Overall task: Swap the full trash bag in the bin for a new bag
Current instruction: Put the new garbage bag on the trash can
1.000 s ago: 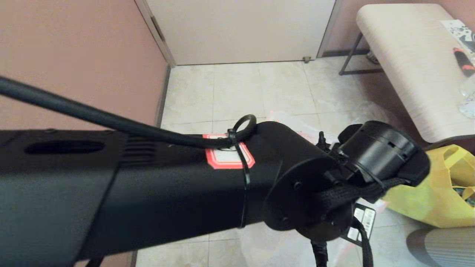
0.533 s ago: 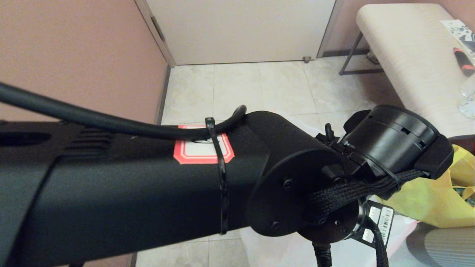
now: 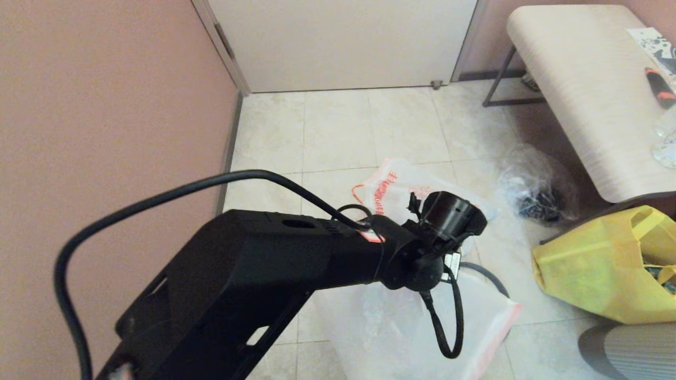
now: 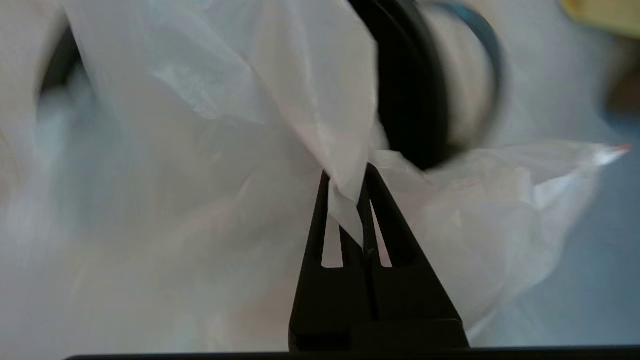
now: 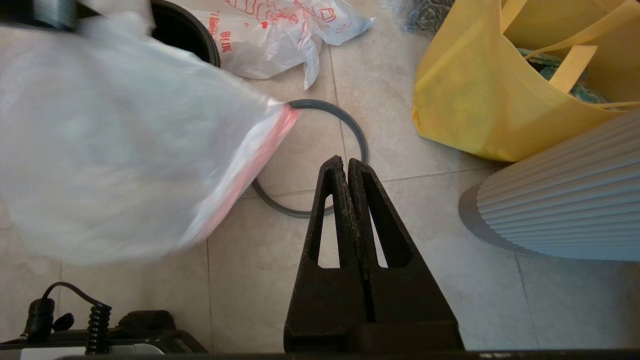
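The left end effector (image 4: 350,187), at frame centre, pinches a thin fold of the new bag (image 4: 210,165) beside the bin (image 4: 410,100); film may slip or tear. The right end effector (image 5: 346,165) hangs shut, empty.

new bag (image 5: 110,165) – thin milky plastic film, crinkled, soft sheen, pink-orange band on one edge. full trash bag (image 5: 280,35) – thin translucent white plastic, wrinkled, red-orange print. bin (image 5: 187,32) – smooth black plastic; grey hoop (image 5: 320,165) matt plastic. left gripper (image 4: 347,187), right gripper (image 5: 345,165) – matt black, slightly grainy. tote (image 5: 500,90) yellow non-woven cloth, matt. clear bag (image 3: 533,184) glossy crumpled film. floor (image 3: 338,126) beige stone-look tile, low sheen. desk (image 3: 591,89) pale wood-grain top, dark metal legs.
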Robot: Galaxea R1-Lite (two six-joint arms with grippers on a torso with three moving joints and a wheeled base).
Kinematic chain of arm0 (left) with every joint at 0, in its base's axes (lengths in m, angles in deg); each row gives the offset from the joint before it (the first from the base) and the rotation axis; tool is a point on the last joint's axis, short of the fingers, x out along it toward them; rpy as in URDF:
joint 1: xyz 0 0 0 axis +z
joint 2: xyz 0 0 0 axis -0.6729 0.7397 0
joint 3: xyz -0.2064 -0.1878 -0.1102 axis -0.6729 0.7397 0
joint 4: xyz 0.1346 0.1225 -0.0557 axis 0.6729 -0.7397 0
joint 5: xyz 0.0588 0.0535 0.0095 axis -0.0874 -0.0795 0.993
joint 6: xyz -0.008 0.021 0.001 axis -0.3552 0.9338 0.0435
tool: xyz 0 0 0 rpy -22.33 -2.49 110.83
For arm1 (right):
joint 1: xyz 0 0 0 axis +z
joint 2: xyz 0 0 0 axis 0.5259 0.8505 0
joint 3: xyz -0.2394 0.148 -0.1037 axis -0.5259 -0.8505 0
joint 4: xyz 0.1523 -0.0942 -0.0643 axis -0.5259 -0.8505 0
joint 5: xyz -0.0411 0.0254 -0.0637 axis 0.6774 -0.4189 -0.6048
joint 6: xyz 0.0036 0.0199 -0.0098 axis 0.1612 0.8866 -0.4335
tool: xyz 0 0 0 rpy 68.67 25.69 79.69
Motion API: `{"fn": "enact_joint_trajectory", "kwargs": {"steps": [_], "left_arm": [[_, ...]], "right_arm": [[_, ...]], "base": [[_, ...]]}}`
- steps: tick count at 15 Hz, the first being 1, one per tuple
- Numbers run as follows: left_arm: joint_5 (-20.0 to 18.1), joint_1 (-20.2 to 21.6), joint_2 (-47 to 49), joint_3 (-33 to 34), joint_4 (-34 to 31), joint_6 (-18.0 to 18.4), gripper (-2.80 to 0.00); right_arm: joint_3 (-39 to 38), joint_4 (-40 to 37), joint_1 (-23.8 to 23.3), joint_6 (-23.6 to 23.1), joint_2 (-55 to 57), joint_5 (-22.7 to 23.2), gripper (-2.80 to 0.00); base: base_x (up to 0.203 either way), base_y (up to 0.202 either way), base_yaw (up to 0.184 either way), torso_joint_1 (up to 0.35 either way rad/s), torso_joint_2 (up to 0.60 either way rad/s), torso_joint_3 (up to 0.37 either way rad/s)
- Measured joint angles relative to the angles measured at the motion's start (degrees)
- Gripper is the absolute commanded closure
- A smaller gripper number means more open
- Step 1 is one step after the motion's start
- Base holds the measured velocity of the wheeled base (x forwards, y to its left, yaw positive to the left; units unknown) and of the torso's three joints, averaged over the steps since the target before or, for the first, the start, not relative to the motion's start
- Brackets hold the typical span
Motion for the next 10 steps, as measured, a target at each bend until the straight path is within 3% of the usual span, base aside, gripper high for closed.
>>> {"fn": "enact_joint_trajectory", "kwargs": {"steps": [6,7,10], "left_arm": [[2.5,6.6,15.6,-0.8,26.0,22.6,0.00],[2.7,7.4,17.5,-0.9,28.4,25.0,0.00],[3.1,8.8,20.9,-0.9,29.3,26.9,0.00]], "right_arm": [[0.0,0.0,0.0,0.0,0.0,0.0,0.00],[0.0,0.0,0.0,0.0,0.0,0.0,0.00],[0.0,0.0,0.0,0.0,0.0,0.0,0.00]], "base": [[0.000,0.000,0.000,0.000,0.00,0.000],[0.000,0.000,0.000,0.000,0.00,0.000],[0.000,0.000,0.000,0.000,0.00,0.000]]}}
